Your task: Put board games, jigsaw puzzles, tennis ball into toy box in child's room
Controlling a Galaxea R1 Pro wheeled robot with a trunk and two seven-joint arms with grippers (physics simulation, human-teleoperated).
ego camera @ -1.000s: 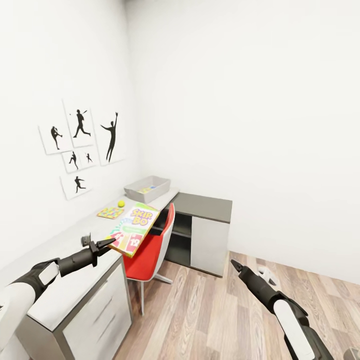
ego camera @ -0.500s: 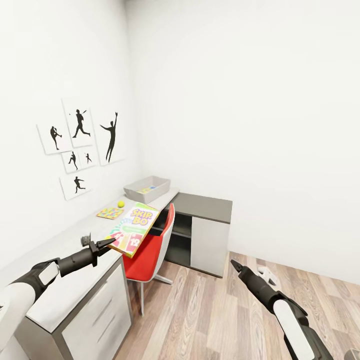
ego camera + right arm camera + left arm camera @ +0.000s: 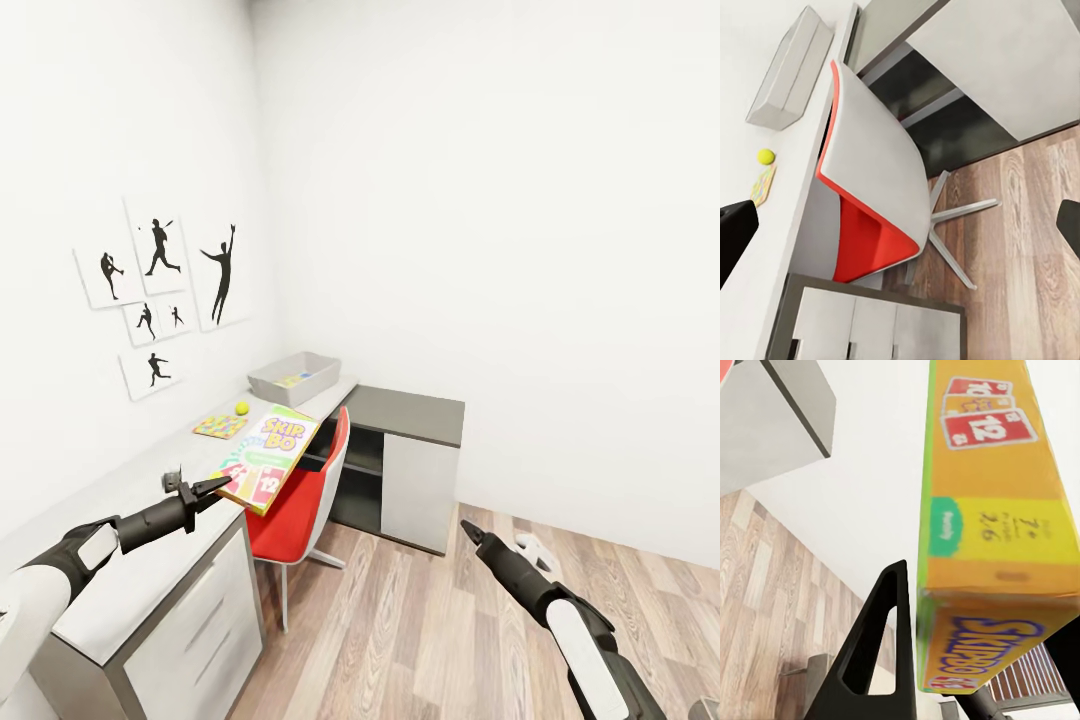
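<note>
My left gripper (image 3: 208,489) is shut on the near edge of the green-and-red "SKIP-BO" board game (image 3: 268,455) and holds it over the table (image 3: 130,500). In the left wrist view the yellow-edged game box (image 3: 997,510) sits between the fingers (image 3: 881,660). Farther along the table lie a jigsaw puzzle (image 3: 221,426) and the tennis ball (image 3: 242,407). Beyond them stands the grey toy box (image 3: 295,377) with something colourful inside. My right gripper (image 3: 468,530) hangs open over the floor, apart from everything. The right wrist view takes in the toy box (image 3: 791,67), ball (image 3: 766,156) and puzzle (image 3: 763,185). The bed is out of view.
A red and white chair (image 3: 300,500) is tucked under the table just right of the held game. A lower dark grey cabinet (image 3: 405,440) fills the corner. White drawers (image 3: 190,630) are below my left arm. Wood floor (image 3: 420,630) opens to the right.
</note>
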